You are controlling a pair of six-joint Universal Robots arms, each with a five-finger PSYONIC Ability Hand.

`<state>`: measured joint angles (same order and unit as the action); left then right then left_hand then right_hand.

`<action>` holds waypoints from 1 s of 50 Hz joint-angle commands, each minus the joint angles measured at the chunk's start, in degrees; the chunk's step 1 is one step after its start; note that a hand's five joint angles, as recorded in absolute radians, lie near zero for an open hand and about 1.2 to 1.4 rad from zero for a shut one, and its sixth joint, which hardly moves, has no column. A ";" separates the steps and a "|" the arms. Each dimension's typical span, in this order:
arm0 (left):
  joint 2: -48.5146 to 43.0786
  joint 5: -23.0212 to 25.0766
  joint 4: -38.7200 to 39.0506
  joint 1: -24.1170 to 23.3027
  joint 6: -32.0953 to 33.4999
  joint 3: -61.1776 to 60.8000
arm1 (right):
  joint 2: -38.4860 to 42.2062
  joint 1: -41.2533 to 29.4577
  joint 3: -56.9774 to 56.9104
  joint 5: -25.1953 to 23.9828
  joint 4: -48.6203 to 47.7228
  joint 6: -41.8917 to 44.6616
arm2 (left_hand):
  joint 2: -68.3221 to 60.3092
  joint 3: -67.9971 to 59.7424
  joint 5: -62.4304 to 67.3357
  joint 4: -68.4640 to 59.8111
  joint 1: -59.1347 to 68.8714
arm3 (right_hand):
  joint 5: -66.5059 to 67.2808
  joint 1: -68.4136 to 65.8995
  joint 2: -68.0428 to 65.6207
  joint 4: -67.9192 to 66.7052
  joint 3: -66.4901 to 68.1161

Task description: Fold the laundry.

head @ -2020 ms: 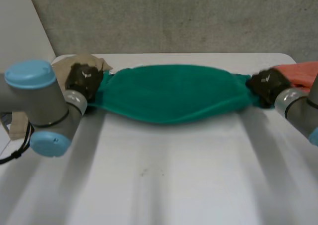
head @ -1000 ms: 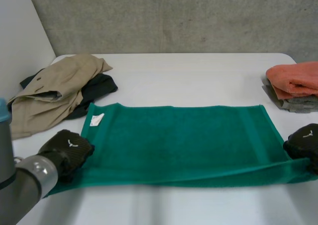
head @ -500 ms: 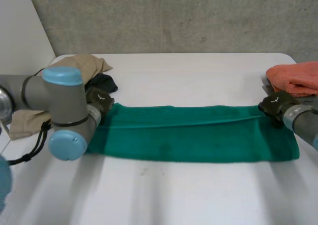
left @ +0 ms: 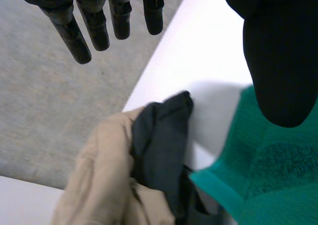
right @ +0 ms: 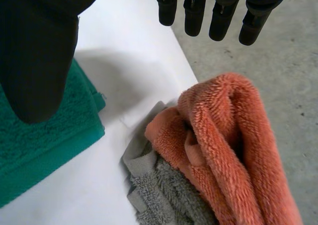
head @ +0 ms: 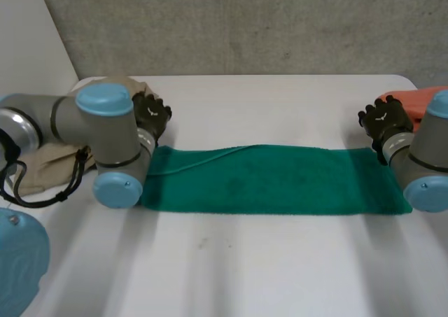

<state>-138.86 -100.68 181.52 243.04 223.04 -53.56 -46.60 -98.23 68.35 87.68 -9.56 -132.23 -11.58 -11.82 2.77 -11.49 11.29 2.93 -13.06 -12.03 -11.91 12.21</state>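
Note:
A green towel lies folded in half as a long strip across the white table. My left hand hovers just past the towel's far left corner, fingers straight and spread, holding nothing. In the left wrist view that hand is open, with the towel's corner under the thumb. My right hand hangs open just beyond the far right corner. The right wrist view shows its thumb over the towel's folded end, apart from it.
A beige garment and a black one lie heaped at the table's left edge, close to the left arm. At the right edge an orange towel lies on a folded grey one.
Both hands carried the towel's near edge over to its far edge, folding it in half. Since half a second ago they have let go of the corners and moved away with fingers spread.

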 commanded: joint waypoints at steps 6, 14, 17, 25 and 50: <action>11.24 1.10 -0.20 2.26 -0.67 -14.80 | -11.75 2.25 8.90 -3.74 5.15 -7.25 | 1.58 1.82 -2.77 1.49 -1.29 | -2.93 3.06 2.03 1.91 -2.21; 12.56 7.43 0.59 2.79 -2.43 -23.34 | -14.39 4.89 15.75 -10.15 11.93 -7.78 | 1.58 1.82 -2.77 1.49 -1.29 | -2.93 3.06 2.03 1.91 -2.21; 11.86 7.78 2.52 4.10 -2.43 -22.12 | -14.39 5.16 17.25 -10.77 11.93 -7.78 | 1.58 1.82 -2.77 1.49 -1.29 | -2.93 3.06 2.03 1.91 -2.21; 5.62 7.96 7.71 5.77 -2.26 -13.77 | -14.39 5.07 21.56 -10.86 10.88 -7.78 | 1.36 1.61 -2.56 1.28 -1.08 | -2.93 3.06 2.03 1.91 -2.21; 0.25 7.08 6.13 5.34 -3.13 -1.18 | -18.96 7.62 28.15 -12.44 5.34 -7.96 | -0.15 0.10 -1.04 -0.24 0.44 | -2.93 3.06 2.03 1.91 -2.21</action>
<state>-145.63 -93.27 188.57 248.94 220.64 -46.35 -64.48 -91.62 95.27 76.45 -3.88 -140.22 -11.58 -11.82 2.77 -11.49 11.30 2.93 -13.06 -12.03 -11.91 12.21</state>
